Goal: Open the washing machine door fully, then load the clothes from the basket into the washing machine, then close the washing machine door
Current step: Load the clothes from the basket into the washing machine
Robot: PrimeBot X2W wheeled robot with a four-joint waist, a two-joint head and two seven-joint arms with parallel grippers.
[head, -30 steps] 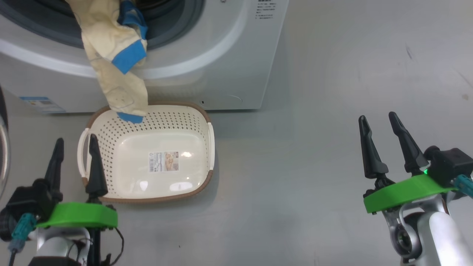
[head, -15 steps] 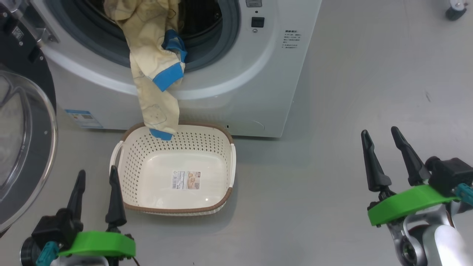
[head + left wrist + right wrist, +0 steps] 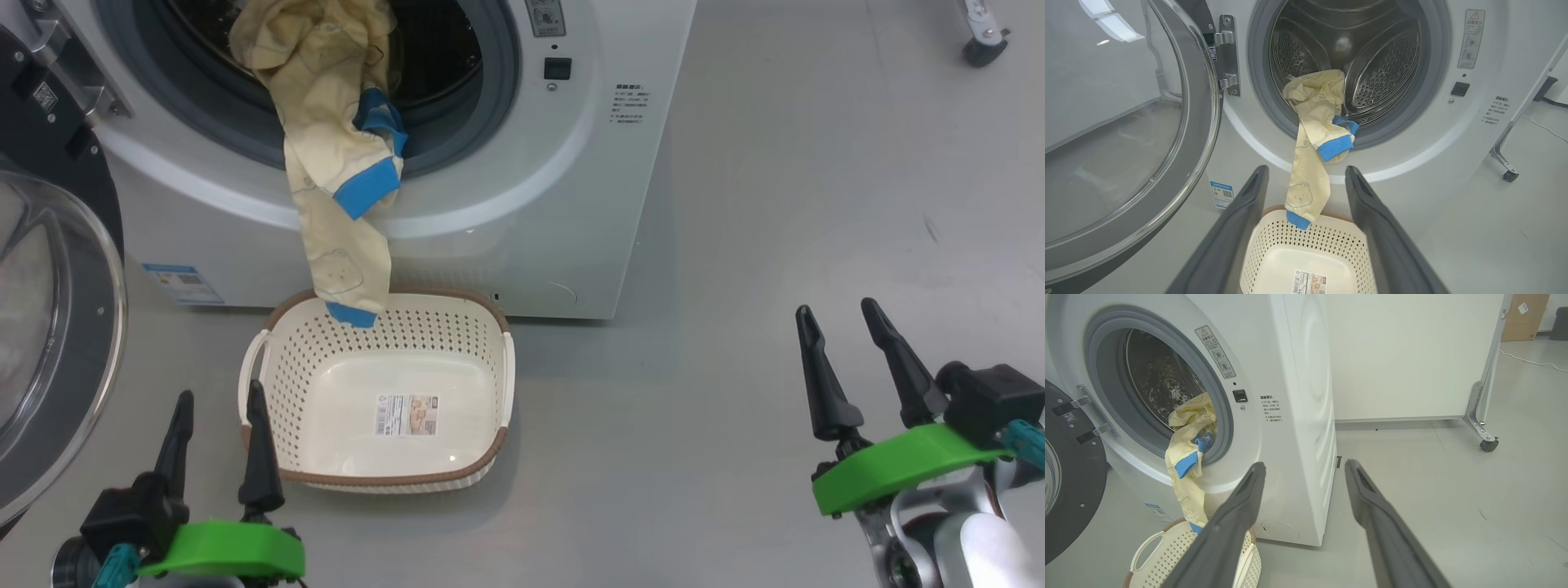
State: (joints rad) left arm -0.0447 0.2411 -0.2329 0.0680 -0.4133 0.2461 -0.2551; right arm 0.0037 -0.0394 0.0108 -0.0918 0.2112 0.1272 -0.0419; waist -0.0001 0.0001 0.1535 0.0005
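Observation:
The white washing machine fills the top left of the head view, its round door swung open to the left. Cream-yellow clothes with blue bands hang out of the drum over the gasket, the lower end dangling into the basket, whose floor shows only a label. Low at the left, beside the basket's left handle, my left gripper is open and holds nothing. My right gripper is open over the floor, well to the right. In the left wrist view the clothes hang from the steel drum.
A white panel on a metal leg with a caster stands behind and right of the washing machine. A caster shows at the head view's top right. Grey floor stretches to the right of the basket.
The head camera has tilted up and pulled back, bringing in the open door and more of the drum. Both grippers stay open; the clothes hang as before.

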